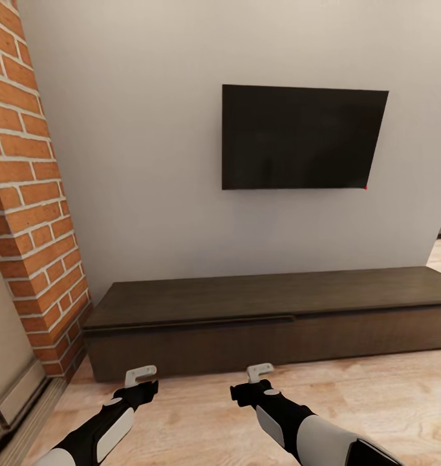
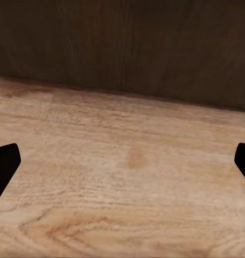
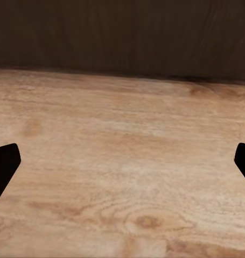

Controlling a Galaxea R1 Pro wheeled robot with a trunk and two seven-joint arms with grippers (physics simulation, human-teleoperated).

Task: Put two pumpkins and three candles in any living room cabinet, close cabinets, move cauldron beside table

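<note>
The cabinet (image 1: 266, 317), a long low dark-brown unit, stands against the white wall straight ahead. Its drawer fronts look shut, though the left front's top edge stands out a hair. My left gripper (image 1: 141, 374) hovers low over the wood floor just before the cabinet's left part, open and empty. My right gripper (image 1: 260, 370) hangs beside it near the cabinet's middle, also open and empty. Both wrist views show the dark cabinet front (image 2: 133, 43) (image 3: 122, 32) close ahead, above bare floor between spread fingers. The pumpkins, candles, cauldron and table are out of view.
A black TV (image 1: 301, 137) hangs on the wall above the cabinet. A brick column (image 1: 33, 213) juts out at the left, close to the cabinet's left end. Light wood floor (image 1: 376, 395) stretches to the right.
</note>
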